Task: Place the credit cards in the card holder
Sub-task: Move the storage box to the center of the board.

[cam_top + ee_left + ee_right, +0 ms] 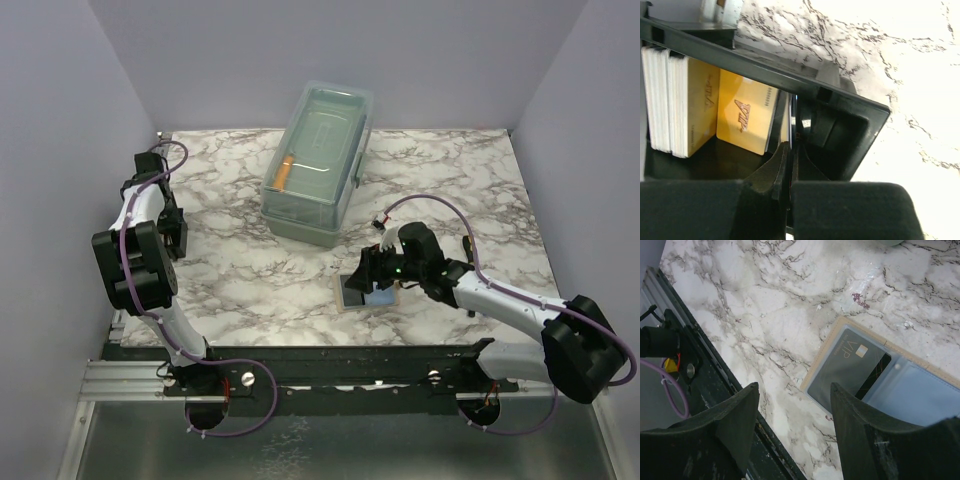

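The black card holder fills the left wrist view, with gold cards and a white stack standing in its slots. My left gripper reaches into it with its jaws pressed together. A thin pale edge stands in the slot just past the tips; I cannot tell if it is pinched. From above, the left gripper sits by the left wall. A dark grey credit card lies on the light blue floor of a tan tray. My right gripper hovers open beside it.
A large clear lidded box with an orange item inside stands at the back centre. The black mounting rail runs along the table's near edge, close under the right gripper. Walls close in the left, right and back sides.
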Controlling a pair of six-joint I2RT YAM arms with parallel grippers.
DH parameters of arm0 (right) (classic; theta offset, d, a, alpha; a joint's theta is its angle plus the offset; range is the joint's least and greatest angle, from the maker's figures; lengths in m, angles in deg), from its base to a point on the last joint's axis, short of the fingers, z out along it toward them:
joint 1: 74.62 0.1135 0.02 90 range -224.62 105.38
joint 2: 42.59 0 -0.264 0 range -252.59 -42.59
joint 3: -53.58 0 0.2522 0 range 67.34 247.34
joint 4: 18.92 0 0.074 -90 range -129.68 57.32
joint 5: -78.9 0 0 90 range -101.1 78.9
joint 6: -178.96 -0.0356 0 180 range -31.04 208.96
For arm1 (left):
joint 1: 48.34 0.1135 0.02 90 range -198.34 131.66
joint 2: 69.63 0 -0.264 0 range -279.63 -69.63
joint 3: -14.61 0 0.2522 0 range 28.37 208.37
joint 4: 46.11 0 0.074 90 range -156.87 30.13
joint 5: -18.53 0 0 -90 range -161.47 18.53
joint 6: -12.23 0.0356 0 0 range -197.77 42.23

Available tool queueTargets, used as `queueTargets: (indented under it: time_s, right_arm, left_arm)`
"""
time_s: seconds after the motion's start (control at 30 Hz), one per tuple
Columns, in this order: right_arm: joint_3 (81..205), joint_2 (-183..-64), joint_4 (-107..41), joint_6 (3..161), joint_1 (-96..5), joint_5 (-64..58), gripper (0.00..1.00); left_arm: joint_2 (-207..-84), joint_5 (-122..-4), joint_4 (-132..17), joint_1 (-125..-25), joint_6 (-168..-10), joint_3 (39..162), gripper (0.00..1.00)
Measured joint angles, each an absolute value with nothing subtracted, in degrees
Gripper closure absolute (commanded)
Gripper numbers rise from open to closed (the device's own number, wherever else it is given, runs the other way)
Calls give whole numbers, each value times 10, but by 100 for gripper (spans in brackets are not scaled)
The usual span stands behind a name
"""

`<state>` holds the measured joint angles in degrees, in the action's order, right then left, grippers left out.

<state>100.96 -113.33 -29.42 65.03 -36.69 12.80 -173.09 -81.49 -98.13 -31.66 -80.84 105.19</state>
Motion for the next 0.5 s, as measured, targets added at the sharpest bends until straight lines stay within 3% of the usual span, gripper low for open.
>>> queueTargets:
  time_s: [0.5]
  right_arm:
    - [1010,-1142,-294,650,-367,128,37]
  left_arm:
    - [-1731,-781,-993,-383,-859,1072,100]
